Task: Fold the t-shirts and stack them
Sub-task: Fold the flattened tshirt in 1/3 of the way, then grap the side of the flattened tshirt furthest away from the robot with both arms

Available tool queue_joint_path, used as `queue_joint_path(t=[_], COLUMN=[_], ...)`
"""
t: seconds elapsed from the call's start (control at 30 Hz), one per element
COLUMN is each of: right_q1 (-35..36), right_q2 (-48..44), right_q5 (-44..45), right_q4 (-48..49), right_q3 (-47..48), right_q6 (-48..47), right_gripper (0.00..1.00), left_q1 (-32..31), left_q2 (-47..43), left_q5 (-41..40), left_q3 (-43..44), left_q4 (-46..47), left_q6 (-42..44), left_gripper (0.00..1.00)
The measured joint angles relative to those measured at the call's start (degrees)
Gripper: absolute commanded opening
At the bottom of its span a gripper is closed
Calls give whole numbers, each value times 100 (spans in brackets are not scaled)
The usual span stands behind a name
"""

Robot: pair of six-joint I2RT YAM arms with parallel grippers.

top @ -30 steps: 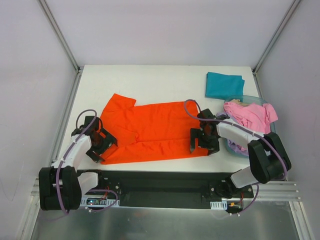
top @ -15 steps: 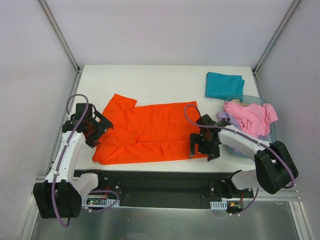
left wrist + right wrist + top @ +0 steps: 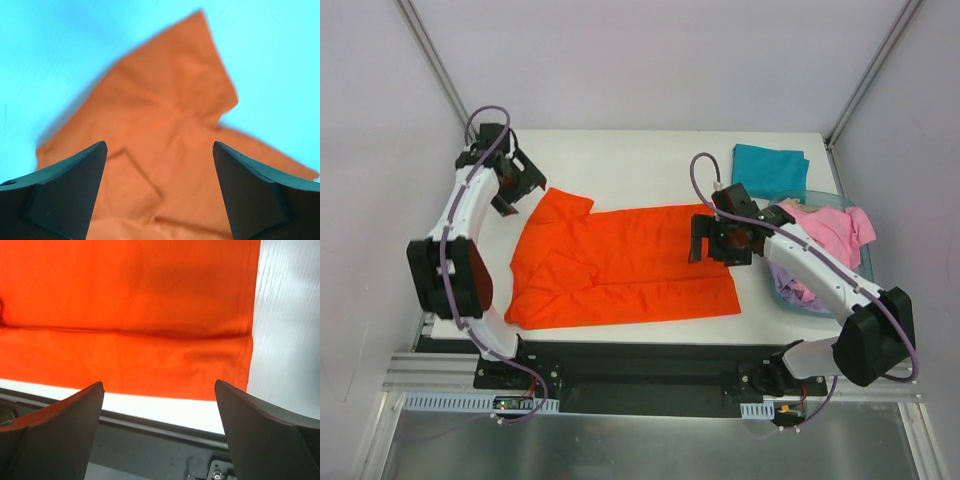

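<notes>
Across the middle of the top view, the orange-red t-shirt (image 3: 620, 265) lies spread on the table (image 3: 620, 160); left gripper (image 3: 523, 182), upper left, and right gripper (image 3: 712, 240), over its right edge, both hang with fingers apart, empty

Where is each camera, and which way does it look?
Top external: fixed above and behind the arms, looking down at the table; shows both arms, the left gripper and right gripper.
Left wrist: on the left arm, looking down at a sleeve of the orange t-shirt; its two open fingers frame the view.
Right wrist: on the right arm, looking down at the shirt's hem and the table's near edge; its fingers show.
Shared: all three see the orange t-shirt.
</notes>
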Motion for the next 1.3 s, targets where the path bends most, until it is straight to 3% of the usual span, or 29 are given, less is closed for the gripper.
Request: queue_joint_path(t=[0.17, 0.43, 0.63, 0.93, 1.07, 1.2, 1.3], right_q1=[-94, -487, -632, -691, -743, -807, -892], right_q2=[601, 1281, 1558, 1648, 1648, 1648, 1766], right_q5=[-15, -254, -369, -459, -450, -391, -280], right_q4=[74, 74, 109, 153, 164, 168, 127], right_q3=[428, 597, 708, 734, 737, 789, 1097], right_q6=[-203, -358, -415, -431, -463, -496, -533], right_gripper=[97, 97, 97, 97, 97, 97, 97], left_q1=[0, -7, -118, -341, -363, -376, -372], left_q2=[1818, 4253, 4830, 4859, 4712, 4651, 4640], left_q5=[-74, 94, 184, -120, -254, -358, -319], left_q3=[2009, 4378, 4631, 4441, 4162, 4052, 4041], left_q4=[13, -46, -221, -236, -125, -109, -111], left_q6=[568, 1390, 1725, 1864, 1862, 1860, 1849], left_gripper=[64, 63, 53, 37, 24, 0, 0])
